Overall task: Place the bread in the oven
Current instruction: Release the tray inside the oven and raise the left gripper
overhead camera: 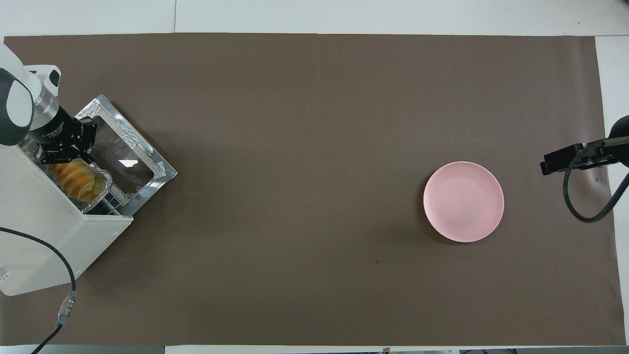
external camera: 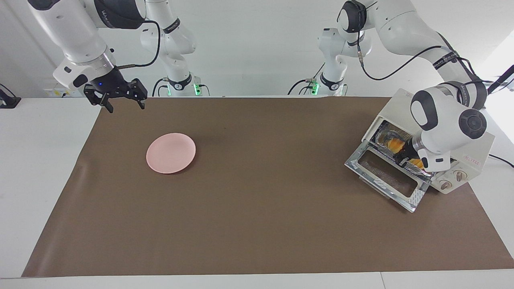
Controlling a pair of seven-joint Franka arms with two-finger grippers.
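The bread [external camera: 394, 143] is a yellow-orange ridged loaf lying in a crinkled foil tray [overhead camera: 101, 183]. The tray sits on the wire rack inside the cream-white oven [external camera: 474, 148] at the left arm's end of the table. The bread also shows in the overhead view [overhead camera: 76, 179], just inside the oven's mouth. The oven's glass door [external camera: 383, 173] lies dropped open. My left gripper [external camera: 403, 154] is at the oven's mouth, against the tray over the bread; it also shows in the overhead view [overhead camera: 61, 156]. My right gripper [external camera: 123, 105] is open and empty, and waits raised over the middle of the table's edge at the right arm's end.
A round pink plate [external camera: 171, 153] lies empty toward the right arm's end of the table. A brown mat [external camera: 257, 224] covers the table. The oven's power cable [overhead camera: 49, 255] runs off its side nearest the robots.
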